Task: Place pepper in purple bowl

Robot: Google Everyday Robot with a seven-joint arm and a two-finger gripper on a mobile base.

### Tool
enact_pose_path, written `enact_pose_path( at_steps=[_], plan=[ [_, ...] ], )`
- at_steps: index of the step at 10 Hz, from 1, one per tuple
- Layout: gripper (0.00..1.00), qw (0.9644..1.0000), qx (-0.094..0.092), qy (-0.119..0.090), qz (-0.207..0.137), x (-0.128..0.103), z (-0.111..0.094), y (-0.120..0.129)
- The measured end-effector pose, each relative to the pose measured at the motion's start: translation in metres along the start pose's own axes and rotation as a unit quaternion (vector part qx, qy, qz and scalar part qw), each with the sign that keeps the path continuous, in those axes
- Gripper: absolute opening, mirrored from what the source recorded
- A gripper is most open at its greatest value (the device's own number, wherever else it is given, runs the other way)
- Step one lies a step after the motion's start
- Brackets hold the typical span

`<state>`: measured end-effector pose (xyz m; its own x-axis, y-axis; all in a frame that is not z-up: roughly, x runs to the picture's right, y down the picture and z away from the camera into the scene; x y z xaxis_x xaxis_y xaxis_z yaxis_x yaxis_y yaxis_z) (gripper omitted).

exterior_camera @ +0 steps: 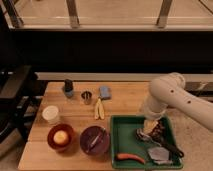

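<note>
The pepper [129, 157] is slim and orange-red. It lies at the front of the green tray [118, 134], near its left corner. The purple bowl [95, 139] stands on the wooden table just left of the tray, with a pale thing inside it. My gripper [148, 133] hangs from the white arm [167, 95] and is above the tray. It is behind and to the right of the pepper and apart from it. It is above dark items there.
A red bowl with a yellow ball [61, 137] stands left of the purple bowl. A white cup [50, 113], a pale yellow banana-like pair [98, 108], a metal cup [86, 97], a blue sponge [105, 92] and a dark object [68, 87] lie behind. A grey item [159, 154] lies in the tray.
</note>
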<state>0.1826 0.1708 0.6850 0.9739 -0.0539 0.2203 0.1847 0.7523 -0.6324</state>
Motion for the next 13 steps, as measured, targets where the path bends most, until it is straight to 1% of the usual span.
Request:
enact_pose_path(
  at_steps=[1, 5, 7, 8, 9, 11, 13],
  plan=[
    [0.65, 1.0, -0.001, 0.004, 0.0, -0.002, 0.002, 0.001],
    [0.65, 1.0, -0.001, 0.007, -0.003, -0.003, 0.003, 0.003],
    [0.65, 0.9999, -0.002, 0.002, -0.01, -0.021, 0.015, 0.012],
    [0.65, 0.9999, 0.0, -0.004, -0.015, -0.034, 0.022, 0.018],
    [0.65, 0.9998, 0.0, -0.01, -0.02, -0.041, 0.027, 0.023],
    [0.65, 0.9996, -0.002, -0.014, -0.023, -0.049, 0.036, 0.029],
    [0.65, 0.9995, -0.005, -0.02, -0.025, -0.054, 0.052, 0.031]
  ],
)
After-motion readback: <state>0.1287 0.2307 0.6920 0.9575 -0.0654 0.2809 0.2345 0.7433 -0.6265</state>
